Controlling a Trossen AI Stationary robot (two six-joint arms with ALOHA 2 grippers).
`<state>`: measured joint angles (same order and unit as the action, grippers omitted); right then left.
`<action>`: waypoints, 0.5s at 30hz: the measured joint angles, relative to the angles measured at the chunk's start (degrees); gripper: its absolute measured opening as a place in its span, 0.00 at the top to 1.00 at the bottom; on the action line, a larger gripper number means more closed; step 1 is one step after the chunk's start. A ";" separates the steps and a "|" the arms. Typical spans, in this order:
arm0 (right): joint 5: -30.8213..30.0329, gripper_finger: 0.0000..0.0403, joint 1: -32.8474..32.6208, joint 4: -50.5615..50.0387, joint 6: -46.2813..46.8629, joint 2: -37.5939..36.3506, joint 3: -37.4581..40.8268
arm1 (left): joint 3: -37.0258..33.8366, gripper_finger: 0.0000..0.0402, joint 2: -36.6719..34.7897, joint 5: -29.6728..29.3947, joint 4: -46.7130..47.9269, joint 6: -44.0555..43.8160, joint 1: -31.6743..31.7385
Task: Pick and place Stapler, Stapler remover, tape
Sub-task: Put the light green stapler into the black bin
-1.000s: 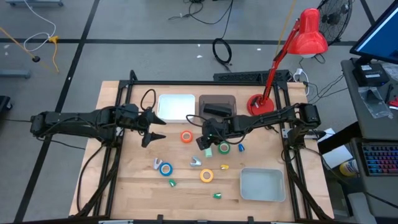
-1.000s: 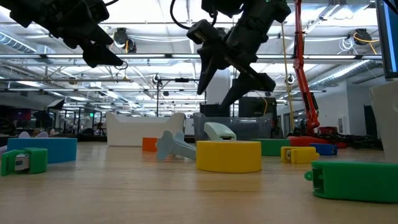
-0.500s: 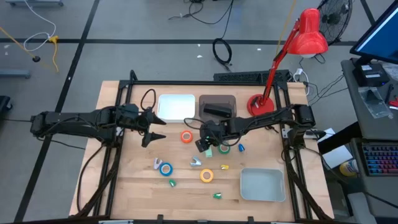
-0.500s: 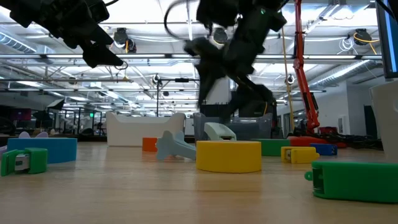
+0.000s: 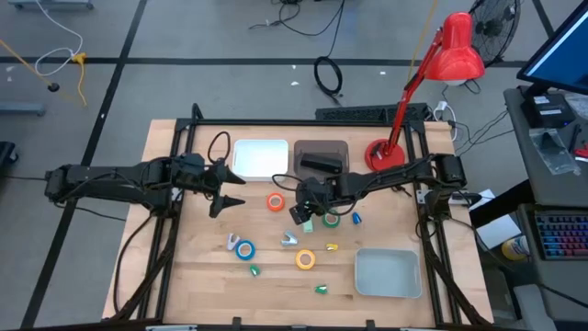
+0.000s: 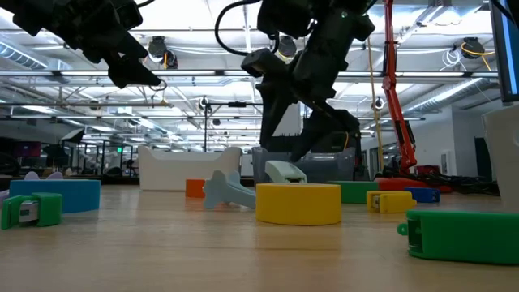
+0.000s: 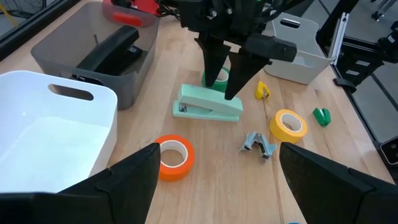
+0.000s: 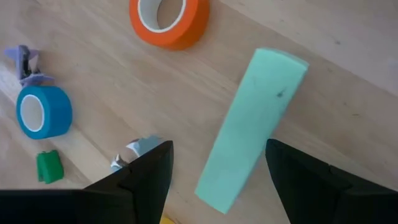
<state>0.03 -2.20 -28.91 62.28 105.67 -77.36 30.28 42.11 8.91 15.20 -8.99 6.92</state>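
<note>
A mint-green stapler (image 7: 208, 107) lies flat on the wooden table (image 5: 197, 276). My right gripper (image 7: 222, 88) hangs open just above it, pointing steeply down, with one fingertip to each side of the stapler's top (image 8: 252, 130) and touching nothing. The grey-blue stapler remover (image 7: 258, 144) lies near the yellow tape (image 7: 289, 124). The orange tape (image 7: 174, 155), green tape (image 5: 331, 219) and blue tape (image 5: 244, 248) lie flat around them. My left gripper (image 5: 237, 190) waits open above the table's left half.
A white bin (image 5: 260, 156) and a grey bin (image 5: 321, 158) holding a black object stand at the far edge. A pale bin (image 5: 387, 273) is near right and a red lamp's base (image 5: 384, 153) far right. Small green, yellow and blue bits (image 5: 254, 269) lie scattered.
My right gripper has sunk a little toward the stapler and stays open.
</note>
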 joint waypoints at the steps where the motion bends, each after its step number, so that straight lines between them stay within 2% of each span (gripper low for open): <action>1: 0.00 0.38 0.00 0.04 0.00 0.00 0.00 | 0.00 0.17 0.00 0.00 0.00 0.00 0.00; 15: 0.02 0.38 0.00 0.62 -0.24 3.49 0.20 | 0.00 0.17 0.00 0.00 -0.02 0.02 0.02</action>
<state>0.05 -2.20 -28.29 62.04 109.15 -77.17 30.28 42.11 8.91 15.18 -8.97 6.93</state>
